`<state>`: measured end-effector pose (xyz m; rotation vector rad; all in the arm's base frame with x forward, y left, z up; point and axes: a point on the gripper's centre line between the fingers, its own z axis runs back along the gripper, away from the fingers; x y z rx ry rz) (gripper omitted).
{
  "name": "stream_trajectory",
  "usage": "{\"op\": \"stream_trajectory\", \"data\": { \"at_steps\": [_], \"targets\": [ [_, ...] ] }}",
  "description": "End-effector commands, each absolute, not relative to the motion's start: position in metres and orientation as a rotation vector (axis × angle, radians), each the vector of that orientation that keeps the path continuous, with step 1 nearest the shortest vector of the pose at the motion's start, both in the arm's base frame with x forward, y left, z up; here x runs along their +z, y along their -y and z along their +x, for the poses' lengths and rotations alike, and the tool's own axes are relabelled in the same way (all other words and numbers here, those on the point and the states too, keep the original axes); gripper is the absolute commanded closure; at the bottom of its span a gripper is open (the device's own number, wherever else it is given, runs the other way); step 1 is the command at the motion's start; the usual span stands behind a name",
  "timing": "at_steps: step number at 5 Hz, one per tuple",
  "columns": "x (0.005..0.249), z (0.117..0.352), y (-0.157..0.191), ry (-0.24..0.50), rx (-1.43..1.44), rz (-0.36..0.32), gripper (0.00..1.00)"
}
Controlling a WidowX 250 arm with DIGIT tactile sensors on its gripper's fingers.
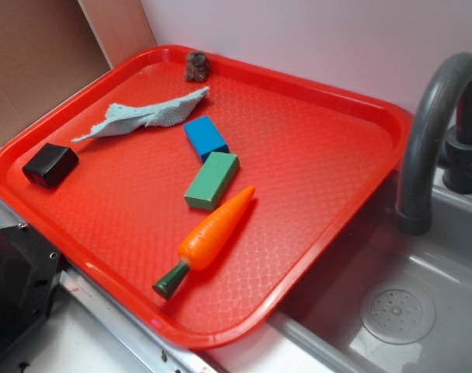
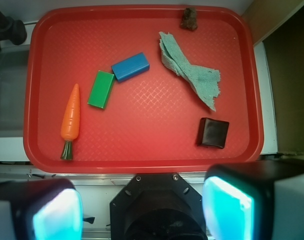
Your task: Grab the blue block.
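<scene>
Blue block: touches green block; my gripper, jaws wide, could pinch both.

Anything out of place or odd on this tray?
Only the crumpled teal cloth, lying rumpled near the tray's far edge, and a small brown lump at the rim that I cannot identify. Nothing spilled or damaged.

In the wrist view the end effector fills the bottom of the frame, blurred, its two fingers cut off by the lower edge. The small brown lump at upper right is too small to identify. The faucet is cropped at right in the exterior view.
</scene>
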<state>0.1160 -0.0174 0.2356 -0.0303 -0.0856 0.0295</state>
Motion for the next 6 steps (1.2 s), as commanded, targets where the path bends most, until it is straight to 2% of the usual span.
{"op": "stream_trajectory", "data": {
  "at_steps": [1,2,3,4,5,6],
  "targets": [
    [0.236,0.116,0.017,0.086,0.029,-0.03,0.0],
    [0.233,0.119,0.01,0.165,0.224,-0.101,0.0],
    [0.227,0.12,-0.002,0.273,0.472,-0.209,0.0],
    [0.221,0.127,-0.014,0.291,0.734,-0.298,0.0],
    [0.204,0.146,-0.018,0.286,0.99,-0.271,0.0],
    [0.193,0.164,-0.018,0.25,1.213,-0.182,0.0]
  ]
}}
